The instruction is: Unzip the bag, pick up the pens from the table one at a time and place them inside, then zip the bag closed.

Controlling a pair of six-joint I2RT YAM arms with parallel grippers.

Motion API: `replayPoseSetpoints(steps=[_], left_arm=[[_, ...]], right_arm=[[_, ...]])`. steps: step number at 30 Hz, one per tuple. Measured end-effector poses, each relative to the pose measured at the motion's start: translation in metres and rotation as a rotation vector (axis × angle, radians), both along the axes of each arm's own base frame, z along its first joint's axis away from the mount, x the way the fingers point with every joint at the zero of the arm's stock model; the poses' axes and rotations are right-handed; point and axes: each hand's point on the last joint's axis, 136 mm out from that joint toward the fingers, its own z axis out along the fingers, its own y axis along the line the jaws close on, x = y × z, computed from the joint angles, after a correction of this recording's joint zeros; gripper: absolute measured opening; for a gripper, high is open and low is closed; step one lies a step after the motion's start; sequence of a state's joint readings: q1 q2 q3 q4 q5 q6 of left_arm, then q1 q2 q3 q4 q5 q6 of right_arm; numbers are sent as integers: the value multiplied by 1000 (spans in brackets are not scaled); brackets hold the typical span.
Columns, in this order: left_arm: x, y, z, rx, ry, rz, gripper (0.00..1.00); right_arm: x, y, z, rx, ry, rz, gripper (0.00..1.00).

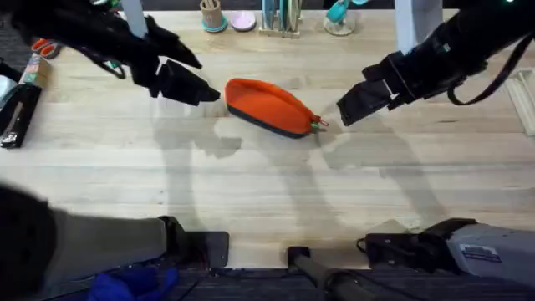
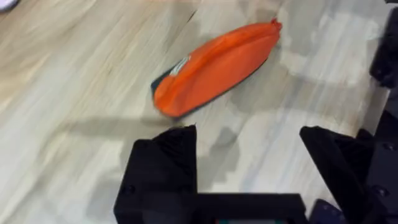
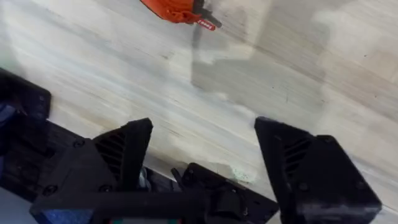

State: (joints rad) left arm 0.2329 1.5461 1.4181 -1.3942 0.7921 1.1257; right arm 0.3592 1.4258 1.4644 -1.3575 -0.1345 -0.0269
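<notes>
We are seeing the pale plank table (image 1: pixel 267 184) carrying the orange bag (image 1: pixel 269 107), lying zipped mid-table.

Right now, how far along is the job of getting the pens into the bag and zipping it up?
It looks near finished, or finished. The orange bag lies closed on the table, its red zipper pull at the end, though the zipper line itself can't be seen clearly. No pens lie on the wood around it. The left hand and the right hand are both open and empty, one at each end of the bag.

Both arms (image 1: pixel 109 38) are matte black, with angular, blocky, screw-studded jaws.
</notes>
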Motion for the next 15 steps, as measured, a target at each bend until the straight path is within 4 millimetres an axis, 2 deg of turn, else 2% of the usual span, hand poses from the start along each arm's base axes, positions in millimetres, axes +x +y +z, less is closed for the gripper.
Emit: replayPoseSetpoints(steps=[9,15], left_arm=[[-27,20,28,143,56,276,997],[-43,27,43,182,49,410,997]], right_arm=[[-2,-1,11,7,-23,7,996],[-7,-3,32,34,-103,18,996]])
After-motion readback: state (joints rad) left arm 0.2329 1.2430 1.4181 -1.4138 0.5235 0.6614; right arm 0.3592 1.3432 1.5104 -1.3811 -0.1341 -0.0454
